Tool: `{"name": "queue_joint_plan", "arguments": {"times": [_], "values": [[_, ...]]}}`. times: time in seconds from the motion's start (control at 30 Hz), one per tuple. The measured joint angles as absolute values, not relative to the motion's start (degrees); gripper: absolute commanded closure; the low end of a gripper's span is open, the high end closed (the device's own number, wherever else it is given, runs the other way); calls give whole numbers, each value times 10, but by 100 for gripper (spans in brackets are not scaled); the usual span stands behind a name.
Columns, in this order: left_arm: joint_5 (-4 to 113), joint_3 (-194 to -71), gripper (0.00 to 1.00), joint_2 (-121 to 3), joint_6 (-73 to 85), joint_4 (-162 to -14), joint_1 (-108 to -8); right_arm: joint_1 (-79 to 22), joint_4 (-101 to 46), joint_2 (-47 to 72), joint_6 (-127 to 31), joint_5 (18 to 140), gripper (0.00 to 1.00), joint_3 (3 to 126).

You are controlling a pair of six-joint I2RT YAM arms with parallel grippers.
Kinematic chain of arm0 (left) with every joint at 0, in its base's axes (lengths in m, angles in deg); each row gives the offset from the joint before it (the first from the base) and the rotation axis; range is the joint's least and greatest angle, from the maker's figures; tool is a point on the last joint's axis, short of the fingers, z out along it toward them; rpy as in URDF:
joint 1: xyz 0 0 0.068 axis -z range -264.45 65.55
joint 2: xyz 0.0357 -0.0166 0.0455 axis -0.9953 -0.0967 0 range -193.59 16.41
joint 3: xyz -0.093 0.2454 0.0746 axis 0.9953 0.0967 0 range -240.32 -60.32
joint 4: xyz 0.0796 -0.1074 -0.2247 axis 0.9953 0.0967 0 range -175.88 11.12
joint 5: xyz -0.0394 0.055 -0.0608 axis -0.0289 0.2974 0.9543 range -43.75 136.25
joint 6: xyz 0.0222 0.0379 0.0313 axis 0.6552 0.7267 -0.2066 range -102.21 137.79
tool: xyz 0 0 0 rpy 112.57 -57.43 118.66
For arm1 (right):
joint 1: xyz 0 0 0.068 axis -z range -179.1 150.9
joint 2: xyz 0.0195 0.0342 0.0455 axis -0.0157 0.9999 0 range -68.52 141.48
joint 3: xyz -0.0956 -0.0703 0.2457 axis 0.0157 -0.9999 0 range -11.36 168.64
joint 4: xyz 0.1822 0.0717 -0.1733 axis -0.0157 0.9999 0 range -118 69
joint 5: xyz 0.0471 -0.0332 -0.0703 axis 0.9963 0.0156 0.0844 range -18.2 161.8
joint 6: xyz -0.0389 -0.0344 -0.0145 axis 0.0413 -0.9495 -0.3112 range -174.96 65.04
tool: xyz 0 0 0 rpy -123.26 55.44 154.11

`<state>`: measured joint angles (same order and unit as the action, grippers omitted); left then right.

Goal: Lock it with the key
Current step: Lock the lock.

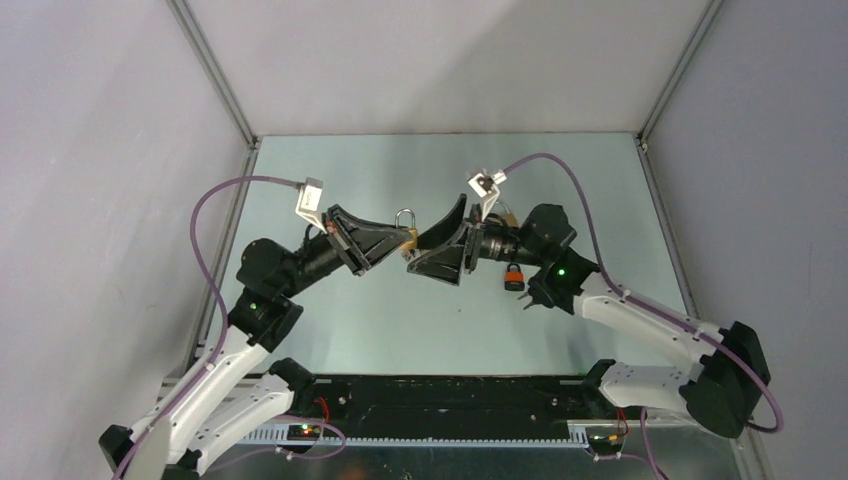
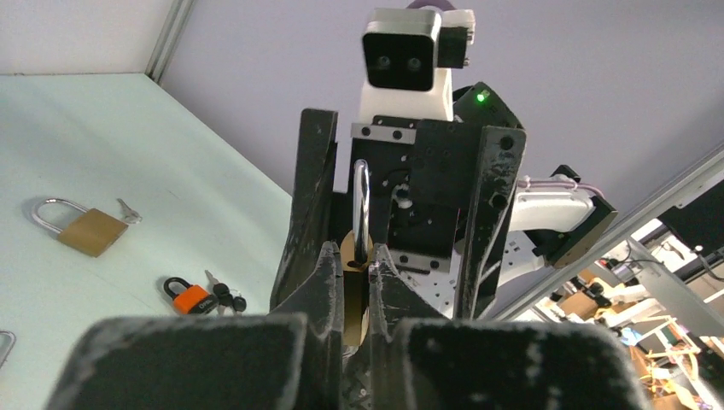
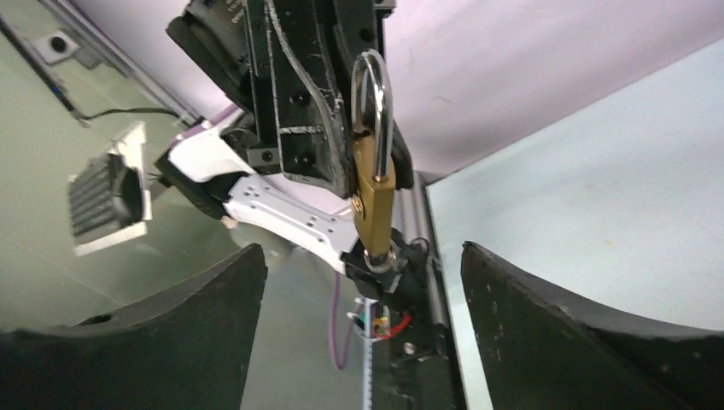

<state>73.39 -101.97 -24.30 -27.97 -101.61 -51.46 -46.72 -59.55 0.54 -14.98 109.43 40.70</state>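
My left gripper [image 1: 398, 243] [image 2: 359, 254] is shut on a brass padlock [image 1: 408, 236] [image 2: 352, 290], held above the table with its silver shackle [image 2: 361, 201] pointing up. In the right wrist view the same padlock [image 3: 376, 192] hangs edge-on, and a small silver ring-like piece [image 3: 382, 254] sits at its lower end; I cannot tell whether that is the key. My right gripper [image 1: 417, 254] [image 3: 362, 249] is open, its fingers [image 3: 563, 333] spread wide on either side of the padlock and touching nothing.
An orange padlock [image 1: 514, 276] [image 2: 192, 297] with a bunch of keys [image 2: 224, 295] lies on the table under the right arm. A second brass padlock [image 2: 85, 229] with a small key [image 2: 128, 207] lies farther back.
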Motion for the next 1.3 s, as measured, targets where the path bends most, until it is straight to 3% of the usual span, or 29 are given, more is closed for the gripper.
{"name": "queue_joint_plan", "arguments": {"times": [0.2, 0.43, 0.73, 0.83, 0.93, 1.07, 1.2, 1.27, 1.3], "values": [[759, -1011, 100, -234, -251, -1016, -515, -422, -505, -74, -219, 1095, 13, 406], [850, -1004, 100, -267, -223, -1017, -506, -415, -456, -117, -269, 1093, 36, 425], [891, -993, 100, -297, -193, -1009, -466, -440, -326, -94, -341, 1083, 34, 475], [897, -993, 100, -297, -186, -1007, -463, -443, -278, -84, -362, 1085, 39, 496], [902, -993, 99, -297, -178, -1004, -461, -446, -236, -75, -384, 1088, 56, 514], [905, -993, 88, -297, -169, -996, -460, -450, -207, -72, -402, 1101, 82, 521], [914, -993, 82, -293, -162, -988, -459, -451, -197, -72, -409, 1124, 99, 521], [918, -993, 78, -287, -160, -984, -458, -451, -197, -72, -411, 1137, 100, 522], [920, -993, 67, -284, -159, -982, -458, -452, -197, -72, -411, 1141, 100, 523]]}}
